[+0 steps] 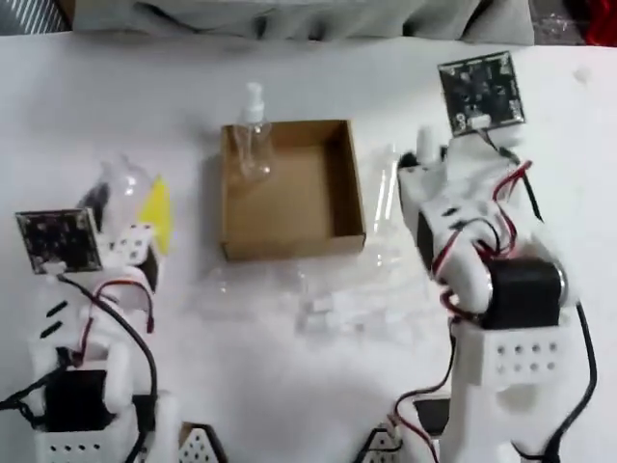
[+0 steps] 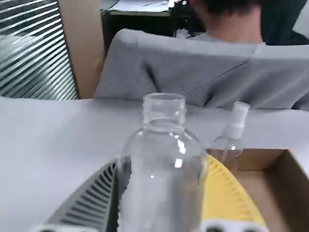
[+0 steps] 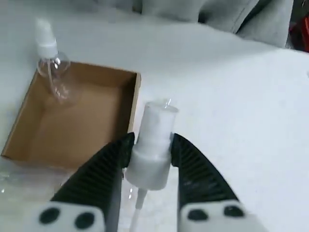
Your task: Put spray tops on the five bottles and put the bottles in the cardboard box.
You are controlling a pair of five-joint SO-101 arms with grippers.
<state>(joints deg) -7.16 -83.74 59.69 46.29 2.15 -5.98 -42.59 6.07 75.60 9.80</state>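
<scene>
Left wrist view: left end effector (image 2: 159, 205) pinching a clear round-shouldered bottle (image 2: 164, 145), threaded neck open, between 1 grey ribbed finger (image 2: 91, 205) and 1 yellow finger (image 2: 227, 193).

Right wrist view: right end effector (image 3: 150, 152) clamped on a white spray top (image 3: 155, 123), dip tube (image 3: 137, 205) hanging below, black ribbed fingers (image 3: 104, 174).

High view adds layout: square cardboard box (image 1: 289, 246) mid-worktop (image 1: 96, 96) toward the far edge. 1 capped bottle (image 1: 253, 135) stands upright in the box corner toward the far and left edges. A heap of clear and white parts (image 1: 357, 313) sits just off its near wall, too blurred to count.
</scene>
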